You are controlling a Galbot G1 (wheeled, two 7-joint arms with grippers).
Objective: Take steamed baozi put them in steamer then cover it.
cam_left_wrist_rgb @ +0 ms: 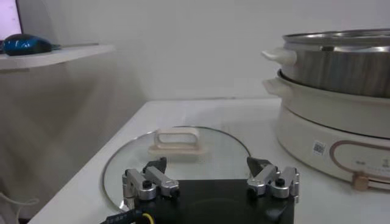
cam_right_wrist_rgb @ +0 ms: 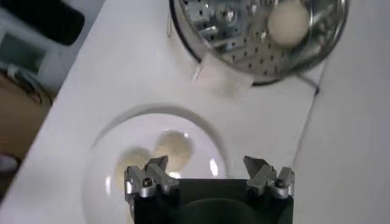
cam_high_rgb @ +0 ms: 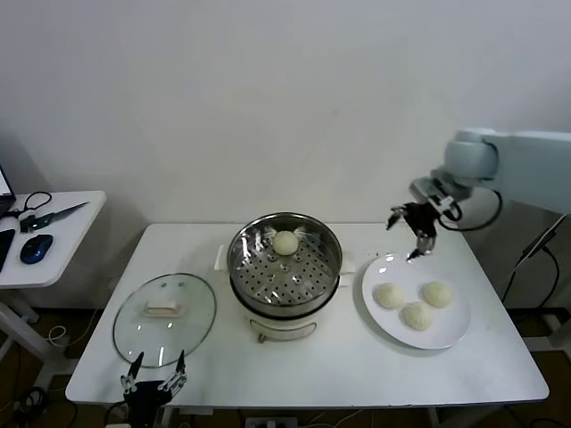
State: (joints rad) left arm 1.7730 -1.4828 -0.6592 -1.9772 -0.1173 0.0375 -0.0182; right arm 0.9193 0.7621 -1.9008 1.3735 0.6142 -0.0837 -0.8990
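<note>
The shiny steamer (cam_high_rgb: pixel 285 267) stands mid-table on its cream base, and one baozi (cam_high_rgb: pixel 285 242) lies on the perforated tray toward the back. Three more baozi (cam_high_rgb: pixel 417 315) rest on a white plate (cam_high_rgb: pixel 457 332) to its right. My right gripper (cam_high_rgb: pixel 413 234) hangs open and empty in the air above the plate's back-left rim; its wrist view shows the plate (cam_right_wrist_rgb: pixel 195 131), two baozi (cam_right_wrist_rgb: pixel 172 145) and the steamer (cam_right_wrist_rgb: pixel 225 36) holding its baozi (cam_right_wrist_rgb: pixel 287 23). The glass cover (cam_high_rgb: pixel 164 318) lies flat at the left. My left gripper (cam_high_rgb: pixel 155 375) is open at the table's front edge, just before the cover (cam_left_wrist_rgb: pixel 178 141).
A side table (cam_high_rgb: pixel 62 234) at the far left carries a blue mouse (cam_high_rgb: pixel 37 248) and cables. The white wall runs behind the table. Bare tabletop shows in front of the steamer and along the front right.
</note>
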